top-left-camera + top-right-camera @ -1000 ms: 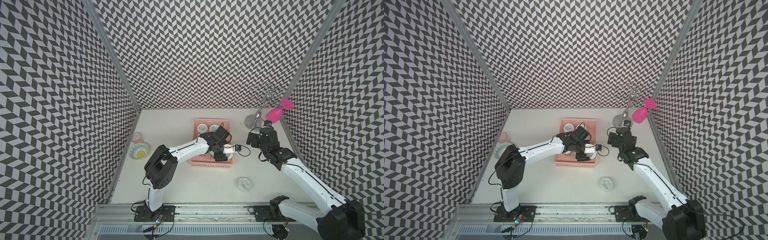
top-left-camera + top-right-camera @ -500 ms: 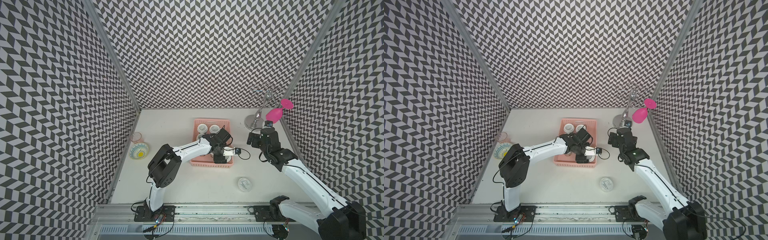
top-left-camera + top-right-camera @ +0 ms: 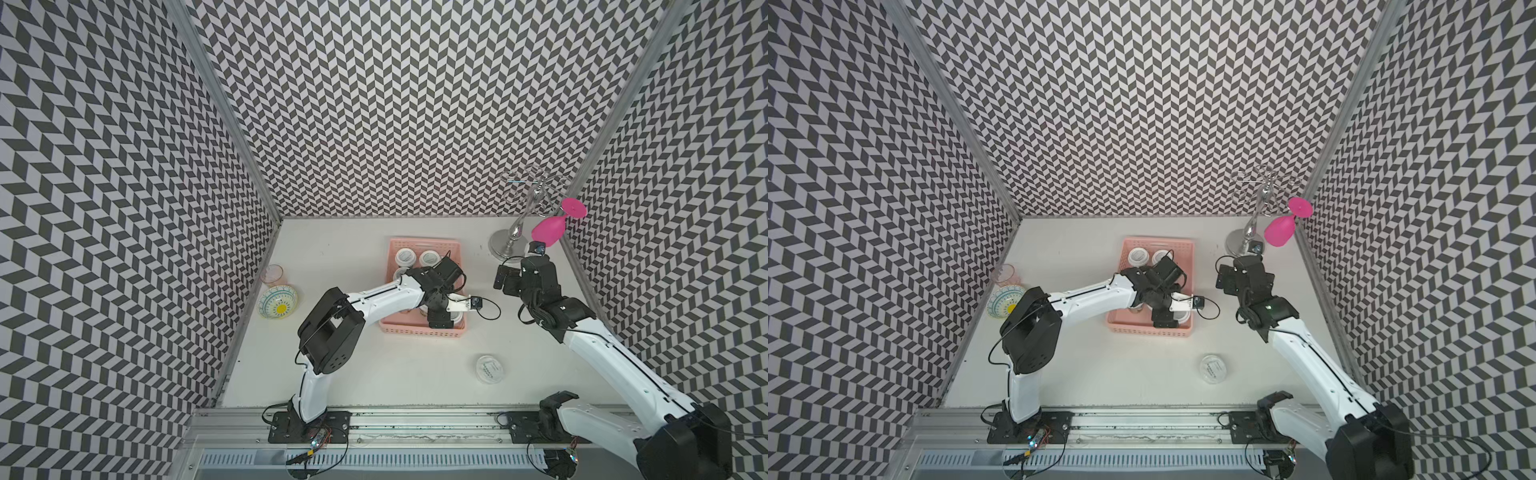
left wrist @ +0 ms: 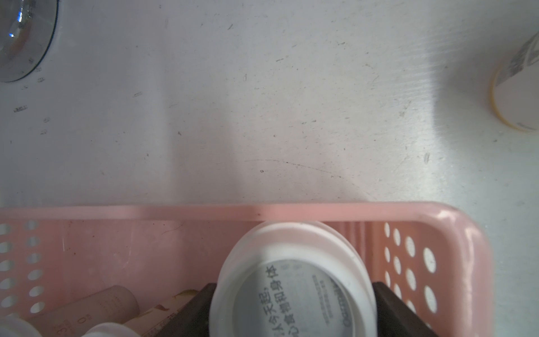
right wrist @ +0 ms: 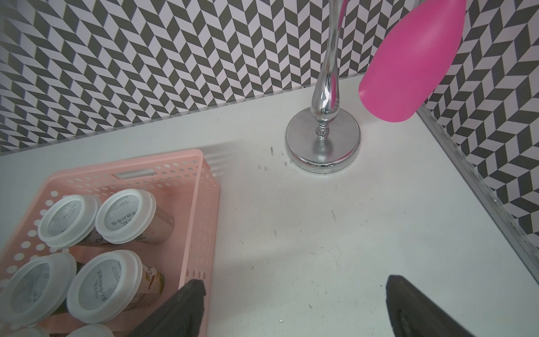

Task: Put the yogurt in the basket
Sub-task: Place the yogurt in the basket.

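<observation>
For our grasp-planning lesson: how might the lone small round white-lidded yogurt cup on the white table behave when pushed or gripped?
The yogurt cup probably stays stiff: its lid is on. Its round sides may slip. Shorter than the cups in the salmon-pink perforated plastic basket, it is less likely to tip.

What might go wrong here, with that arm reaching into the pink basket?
1. The yogurt cup sits between the fingers of the left hand, right beside the wall of the basket; lifting away might drag or tip it.
2. The right hand, open, hovers near the magenta glass hanging on the silver stand; a swing might knock it.
</observation>
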Robot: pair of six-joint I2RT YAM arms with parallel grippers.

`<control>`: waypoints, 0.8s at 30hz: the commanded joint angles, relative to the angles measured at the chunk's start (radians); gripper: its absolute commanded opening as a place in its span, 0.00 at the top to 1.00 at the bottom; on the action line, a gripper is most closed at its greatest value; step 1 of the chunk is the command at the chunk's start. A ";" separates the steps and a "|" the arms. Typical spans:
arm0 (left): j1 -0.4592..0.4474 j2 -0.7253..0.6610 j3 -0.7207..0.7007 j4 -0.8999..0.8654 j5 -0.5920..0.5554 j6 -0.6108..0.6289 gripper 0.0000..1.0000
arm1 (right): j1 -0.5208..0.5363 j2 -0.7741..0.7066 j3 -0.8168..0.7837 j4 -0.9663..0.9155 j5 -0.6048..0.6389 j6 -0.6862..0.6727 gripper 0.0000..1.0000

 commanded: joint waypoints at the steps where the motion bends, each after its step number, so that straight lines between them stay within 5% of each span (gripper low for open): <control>1: -0.008 -0.003 0.013 -0.005 0.016 0.003 0.13 | -0.006 0.002 -0.009 0.053 -0.007 0.010 0.00; 24: 0.038 -0.206 -0.001 0.074 0.086 -0.056 0.06 | -0.007 -0.004 -0.008 0.038 -0.014 0.015 0.00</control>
